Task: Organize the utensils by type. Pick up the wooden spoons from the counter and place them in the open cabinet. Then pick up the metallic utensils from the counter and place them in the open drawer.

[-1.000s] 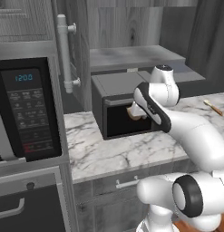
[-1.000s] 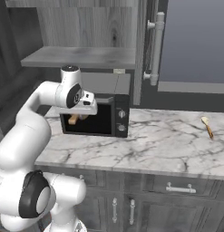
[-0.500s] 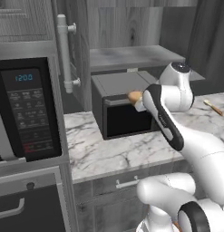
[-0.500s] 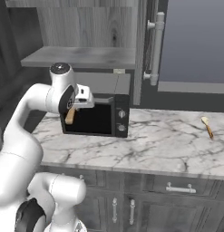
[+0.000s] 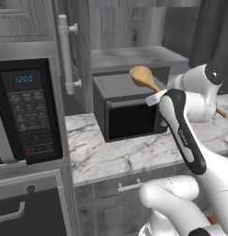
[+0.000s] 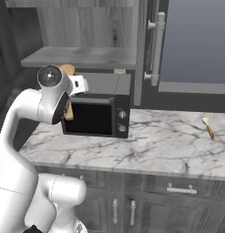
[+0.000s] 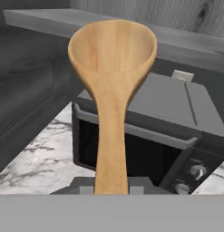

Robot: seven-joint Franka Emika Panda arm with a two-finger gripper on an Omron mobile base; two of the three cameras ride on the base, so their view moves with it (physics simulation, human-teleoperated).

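Observation:
My gripper (image 5: 157, 96) is shut on the handle of the long tan wooden spoon (image 5: 143, 77). The spoon's round bowl points up, level with the top of the countertop microwave (image 5: 129, 110). In the hand view the spoon (image 7: 111, 68) rises from the gripper (image 7: 111, 182) toward the open cabinet's grey shelf (image 7: 41, 18). From the right base the spoon's bowl (image 6: 67, 69) peeks out behind the gripper (image 6: 76, 86), below the cabinet shelf (image 6: 82, 57). A shorter wooden spoon (image 6: 208, 127) lies on the counter (image 6: 155, 145) at the far right. The drawer and the metallic utensils are out of view.
The cabinet door (image 6: 191, 41) stands open to the right, its long bar handle (image 6: 155, 50) facing me. The black microwave (image 6: 98, 113) sits under the shelf on the marble. A built-in oven panel (image 5: 27, 115) fills the tall unit at the left.
The arm has lifted the spoon from in front of the microwave door up to the level of the microwave's top, and the hand has turned so the bowl points up.

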